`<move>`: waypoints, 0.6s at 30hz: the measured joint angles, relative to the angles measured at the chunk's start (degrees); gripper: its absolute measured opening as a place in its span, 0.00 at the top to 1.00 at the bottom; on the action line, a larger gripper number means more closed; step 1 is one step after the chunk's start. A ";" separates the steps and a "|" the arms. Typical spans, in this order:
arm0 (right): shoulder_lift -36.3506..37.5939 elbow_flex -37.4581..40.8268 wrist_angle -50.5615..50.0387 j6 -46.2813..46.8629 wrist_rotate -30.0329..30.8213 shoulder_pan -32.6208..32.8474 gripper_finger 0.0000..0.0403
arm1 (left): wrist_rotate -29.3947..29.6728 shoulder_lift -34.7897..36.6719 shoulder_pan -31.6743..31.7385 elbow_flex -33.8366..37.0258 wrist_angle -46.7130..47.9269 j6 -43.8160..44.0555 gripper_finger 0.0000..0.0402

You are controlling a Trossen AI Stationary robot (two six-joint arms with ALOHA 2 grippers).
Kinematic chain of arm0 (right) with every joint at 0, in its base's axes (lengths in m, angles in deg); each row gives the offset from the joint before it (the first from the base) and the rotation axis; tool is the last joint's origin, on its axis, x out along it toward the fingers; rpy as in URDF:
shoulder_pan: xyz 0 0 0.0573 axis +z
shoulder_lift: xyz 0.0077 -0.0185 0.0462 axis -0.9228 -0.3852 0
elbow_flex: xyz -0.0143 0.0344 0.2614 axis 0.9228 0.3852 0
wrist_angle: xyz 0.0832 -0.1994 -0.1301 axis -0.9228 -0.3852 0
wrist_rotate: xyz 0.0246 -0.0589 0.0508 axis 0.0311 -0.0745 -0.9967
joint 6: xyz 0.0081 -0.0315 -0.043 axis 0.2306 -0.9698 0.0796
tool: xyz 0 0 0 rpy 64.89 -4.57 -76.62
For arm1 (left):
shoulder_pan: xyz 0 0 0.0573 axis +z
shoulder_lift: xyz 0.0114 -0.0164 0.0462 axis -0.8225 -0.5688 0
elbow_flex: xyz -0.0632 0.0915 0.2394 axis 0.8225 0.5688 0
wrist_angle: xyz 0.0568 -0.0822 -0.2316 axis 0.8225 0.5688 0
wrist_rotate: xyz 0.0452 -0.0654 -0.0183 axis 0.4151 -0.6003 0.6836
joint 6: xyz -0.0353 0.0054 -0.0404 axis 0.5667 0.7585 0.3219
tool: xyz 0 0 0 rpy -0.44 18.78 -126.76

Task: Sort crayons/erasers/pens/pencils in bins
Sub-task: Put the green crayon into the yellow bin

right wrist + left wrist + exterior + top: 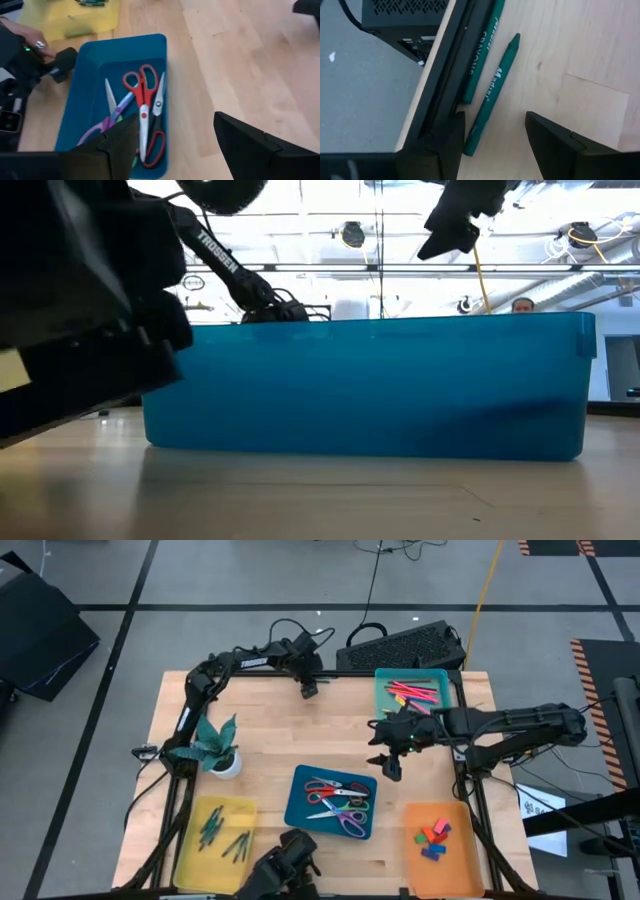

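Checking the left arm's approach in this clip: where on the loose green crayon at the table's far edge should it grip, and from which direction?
Probably mid-shaft, coming straight down. The green crayon lies flat on bare wood, so the open left gripper can straddle its thin barrel crosswise. A second crayon lies close alongside against the table's black edge rail, leaving one finger little room there.

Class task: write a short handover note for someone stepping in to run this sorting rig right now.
Left end effector: open, low at the table's far edge, straddling a loose green crayon; a second green crayon lies beside it.
Right end effector: open, empty, hovering above the table near the blue bin of scissors.
Done: erasers in the orange bin, red and pink sticks in the teal bin, green sticks in the yellow bin.
Left: the two green crayons, probably for the yellow bin.
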 joint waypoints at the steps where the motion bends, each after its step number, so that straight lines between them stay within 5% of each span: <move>1: 0.00 0.00 0.07 0.66 0.00 0.47 0.39 | -0.07 -0.02 0.04 -0.04 0.12 0.22 0.47; 6: 0.00 0.00 0.11 3.08 -0.01 2.23 0.39 | 0.31 -0.04 -0.31 -0.22 2.56 -1.32 0.54; 15: 2.56 0.00 -0.07 7.84 -0.02 3.96 0.39 | 4.67 0.00 -4.36 -0.26 5.54 -7.96 0.95; 18: 4.75 0.00 -0.49 8.06 0.02 4.27 0.39 | 6.32 0.00 -5.14 -0.26 6.10 -6.18 0.95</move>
